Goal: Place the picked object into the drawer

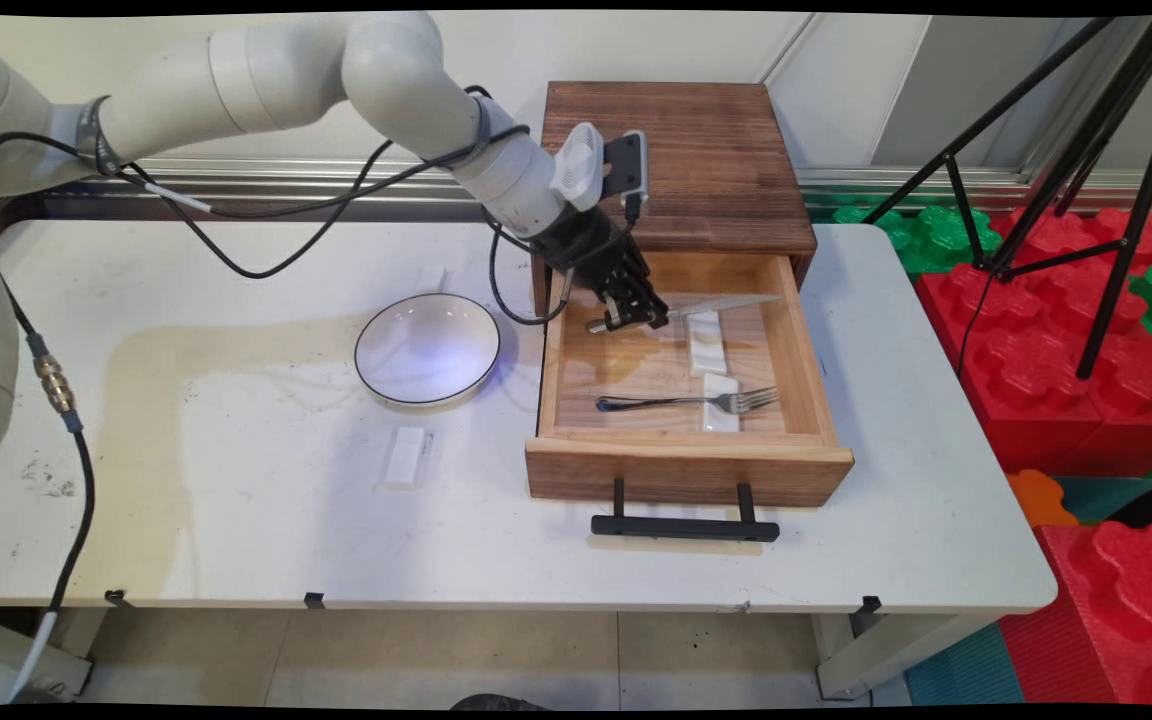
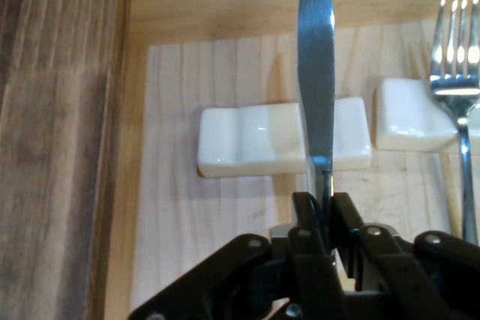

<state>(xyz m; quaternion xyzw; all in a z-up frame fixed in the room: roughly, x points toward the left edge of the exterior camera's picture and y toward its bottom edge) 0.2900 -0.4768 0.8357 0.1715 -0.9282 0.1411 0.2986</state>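
My gripper (image 1: 639,314) is inside the open wooden drawer (image 1: 686,470), shut on a silver knife (image 1: 726,303) near its handle end. The knife's blade (image 2: 316,73) points away from the hand and lies over a white cutlery rest (image 2: 247,140), just above or on it. A second white rest (image 2: 405,114) stands beside it, with a fork (image 2: 457,50) lying across it. In the main view the fork (image 1: 686,402) lies nearer the drawer's front and its rest (image 1: 721,402) sits under the tines.
The drawer juts from a dark wooden cabinet (image 1: 706,160) at the table's back, with its black handle (image 1: 684,527) toward the near side. A white bowl (image 1: 427,348) with a dark rim and a small white block (image 1: 404,457) sit left of the drawer. A black tripod (image 1: 1086,140) stands at right.
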